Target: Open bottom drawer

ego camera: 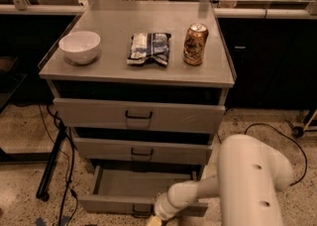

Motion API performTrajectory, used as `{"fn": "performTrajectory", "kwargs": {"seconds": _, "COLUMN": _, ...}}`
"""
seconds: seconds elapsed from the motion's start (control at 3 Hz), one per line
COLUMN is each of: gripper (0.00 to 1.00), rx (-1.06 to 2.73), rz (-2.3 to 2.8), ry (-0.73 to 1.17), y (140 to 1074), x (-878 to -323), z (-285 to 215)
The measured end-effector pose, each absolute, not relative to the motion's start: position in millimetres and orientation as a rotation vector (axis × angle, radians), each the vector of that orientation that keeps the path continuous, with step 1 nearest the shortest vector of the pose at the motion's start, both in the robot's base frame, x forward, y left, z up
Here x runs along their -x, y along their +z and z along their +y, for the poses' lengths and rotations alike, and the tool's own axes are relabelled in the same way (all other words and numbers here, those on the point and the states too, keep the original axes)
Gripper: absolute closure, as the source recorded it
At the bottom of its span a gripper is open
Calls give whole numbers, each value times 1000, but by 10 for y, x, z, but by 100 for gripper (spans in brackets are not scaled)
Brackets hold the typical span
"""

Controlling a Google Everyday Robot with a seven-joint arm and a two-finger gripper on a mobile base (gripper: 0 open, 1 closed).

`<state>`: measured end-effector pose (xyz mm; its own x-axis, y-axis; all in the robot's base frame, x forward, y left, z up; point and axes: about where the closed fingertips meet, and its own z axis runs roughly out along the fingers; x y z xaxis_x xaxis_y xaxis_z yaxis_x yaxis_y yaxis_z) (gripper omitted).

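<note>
The grey metal cabinet [136,79] has three drawers. The bottom drawer [111,203] stands pulled out toward me, and its empty grey inside [143,184] shows. Its black handle is mostly in view beside my gripper. The two taller drawers above, top [138,116] and middle [141,151], are pushed in. My white arm [247,180] reaches in from the lower right. My gripper [152,219] is at the middle of the bottom drawer's front, at the bottom edge of the view and partly cut off.
On the cabinet top stand a white bowl [79,46], a chip bag [148,48] and a brown can [195,44]. Black cables [62,170] and a black stand leg [52,165] lie left of the cabinet. Dark cabinets [267,61] stand to the right.
</note>
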<state>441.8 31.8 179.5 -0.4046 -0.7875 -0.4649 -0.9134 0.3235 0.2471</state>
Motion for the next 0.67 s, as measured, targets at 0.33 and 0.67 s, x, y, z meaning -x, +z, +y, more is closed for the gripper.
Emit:
{"fn": "performTrajectory", "kwargs": {"seconds": 0.33, "gripper": 0, "rx": 1453, "rz": 2374, "ry": 759, "y": 2011, "x": -3811, "z": -68}}
{"fn": "performTrajectory", "kwargs": {"seconds": 0.67, "gripper": 0, "rx": 1424, "rz": 2410, "ry": 788, "y": 2006, "x": -3529, "z": -224}}
